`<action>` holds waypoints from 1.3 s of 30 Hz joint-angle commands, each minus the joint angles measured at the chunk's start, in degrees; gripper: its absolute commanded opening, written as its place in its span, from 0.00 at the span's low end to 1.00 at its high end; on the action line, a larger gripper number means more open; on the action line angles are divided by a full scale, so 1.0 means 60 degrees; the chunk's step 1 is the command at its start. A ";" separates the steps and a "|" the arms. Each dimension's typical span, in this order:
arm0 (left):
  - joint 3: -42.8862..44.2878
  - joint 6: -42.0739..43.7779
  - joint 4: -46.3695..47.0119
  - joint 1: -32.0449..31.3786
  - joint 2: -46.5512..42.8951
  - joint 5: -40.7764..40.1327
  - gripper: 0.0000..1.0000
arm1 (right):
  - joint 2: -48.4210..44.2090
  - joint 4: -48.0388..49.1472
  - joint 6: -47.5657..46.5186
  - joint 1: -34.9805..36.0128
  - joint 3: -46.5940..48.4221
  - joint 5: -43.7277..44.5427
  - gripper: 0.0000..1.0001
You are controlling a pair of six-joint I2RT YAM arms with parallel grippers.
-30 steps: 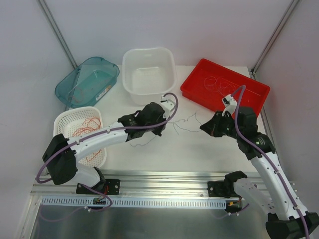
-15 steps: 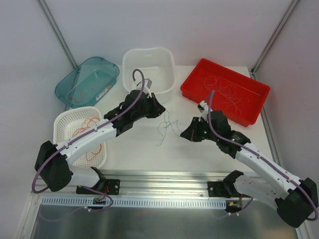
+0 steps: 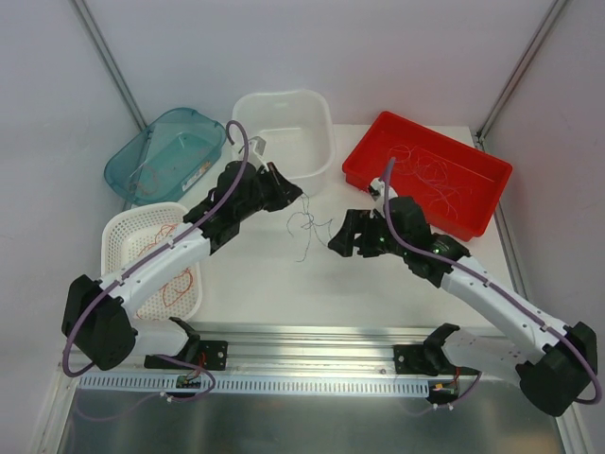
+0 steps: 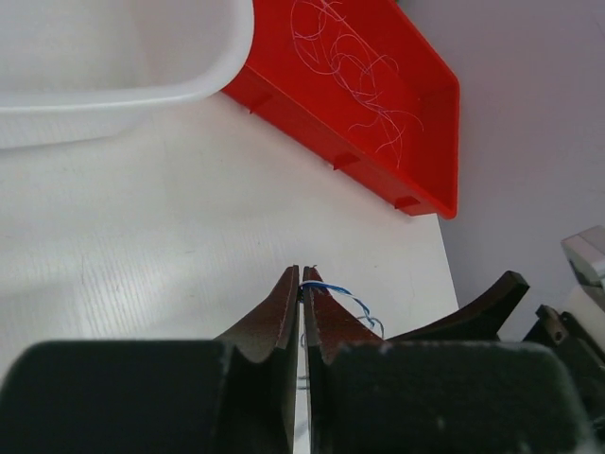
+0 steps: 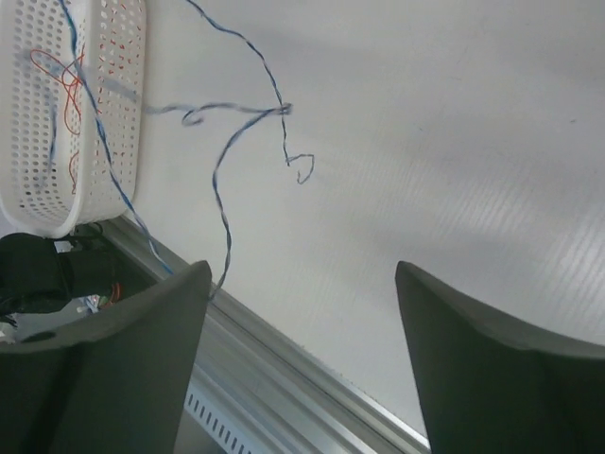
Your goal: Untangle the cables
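Right fingers [image 3: 338,238] released since a second ago; left fingers [image 3: 289,194] clenched on one thin blue-and-white cable [image 3: 304,227].
Cable, earlier strung between both, now dangles over white tabletop [image 3: 255,284]. Four containers: clear teal bin [image 3: 123,168], white tub [image 3: 248,163], red tray [image 3: 376,180] with pale wires [image 3: 435,180], white perforated basket [image 3: 118,229] with red-orange wires [image 3: 175,284].

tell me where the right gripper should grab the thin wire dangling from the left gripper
Probably just past the small knot, where the wire seems lifted off the table, pinched in the shut left gripper. Come from the right arm's side with the open right gripper, jaws straddling it.
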 commanded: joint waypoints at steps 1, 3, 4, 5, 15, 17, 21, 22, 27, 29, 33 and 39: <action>0.0590 0.0669 0.0540 0.0084 -0.0358 0.0289 0.00 | -0.0698 -0.1444 -0.0846 0.0044 0.1064 0.0535 0.86; 0.0825 0.1006 0.0511 0.0142 -0.0373 0.0173 0.00 | -0.1283 -0.2087 -0.1269 0.0044 0.1356 0.0812 0.91; 0.0941 0.1210 0.0467 0.0288 -0.0315 0.0158 0.00 | -0.1474 -0.2294 -0.1431 0.0044 0.1460 0.0930 0.93; 0.1189 0.1299 0.0423 0.0391 -0.0271 0.0128 0.00 | -0.1693 -0.2499 -0.1549 0.0058 0.1548 0.1033 0.94; 0.3592 0.2105 0.0174 0.1606 0.1002 0.0114 0.00 | -0.3862 -0.3702 -0.2853 0.0044 0.2003 0.1194 0.97; 0.4379 0.2281 0.0174 0.1783 0.1586 0.0055 0.00 | -0.4082 -0.3775 -0.3146 0.0044 0.1901 0.1312 0.97; 0.5818 0.2560 0.0174 0.2207 0.2760 -0.0091 0.02 | -0.4171 -0.4009 -0.3249 0.0029 0.1710 0.1853 0.97; 0.6111 0.2633 0.0188 0.2368 0.3255 -0.0121 0.02 | -0.4200 -0.4024 -0.3264 0.0029 0.1666 0.1883 0.97; 0.7709 0.2721 0.0203 0.2808 0.4840 -0.0004 0.03 | -0.4156 -0.4127 -0.3439 0.0044 0.1432 0.2205 0.97; 0.8017 0.2692 0.0218 0.2999 0.5572 -0.0019 0.04 | -0.4098 -0.4185 -0.3498 0.0044 0.1402 0.2351 0.97; 0.8354 0.2633 0.0291 0.3306 0.6671 0.0376 0.24 | -0.4054 -0.4230 -0.3674 0.0058 0.1373 0.2440 0.97; 0.8048 0.2838 0.0305 0.3439 0.6792 0.0949 0.87 | -0.4054 -0.4331 -0.3689 0.0044 0.1299 0.2660 0.97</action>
